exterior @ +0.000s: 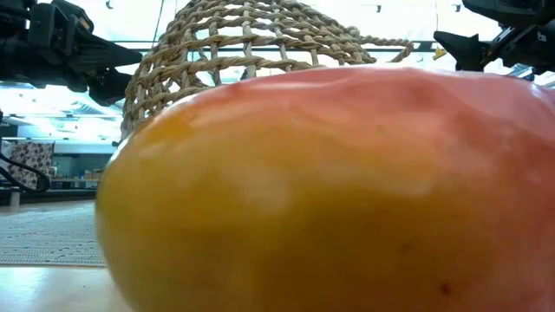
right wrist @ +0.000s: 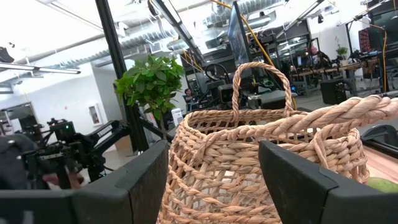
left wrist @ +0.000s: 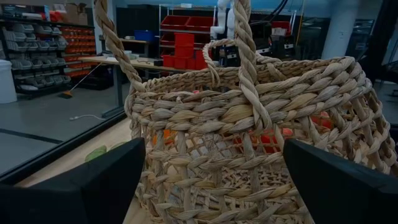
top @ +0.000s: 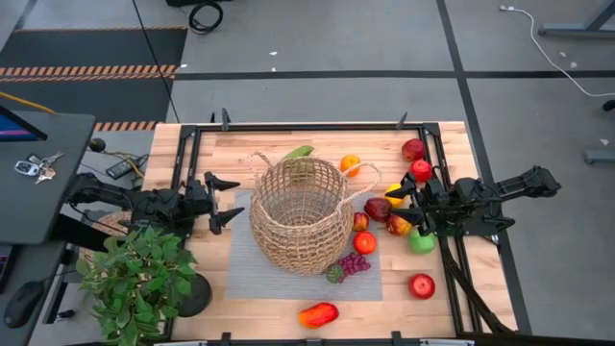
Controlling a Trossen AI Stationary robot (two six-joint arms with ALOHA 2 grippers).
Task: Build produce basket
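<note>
The left gripper (top: pixel 229 202) hangs just beside the near wall of the round open-weave tan wicker basket (top: pixel 303 213), its two dark fingers spread wide and holding nothing, lined up on the loop handle as if to steady the basket. Opposite it, the right gripper (top: pixel 402 205) hovers among the fruit with its fingers part open; no fruit shows between them. The basket stands upright on a grey woven mat (top: pixel 245 269) in the middle of the wooden table (top: pixel 192 144), apparently empty, handy to both arms. The small toy fruits (top: pixel 384 211) lie scattered around it, mostly on the right arm's side, with a red-orange mango (top: pixel 318 314) nearest the front edge.
</note>
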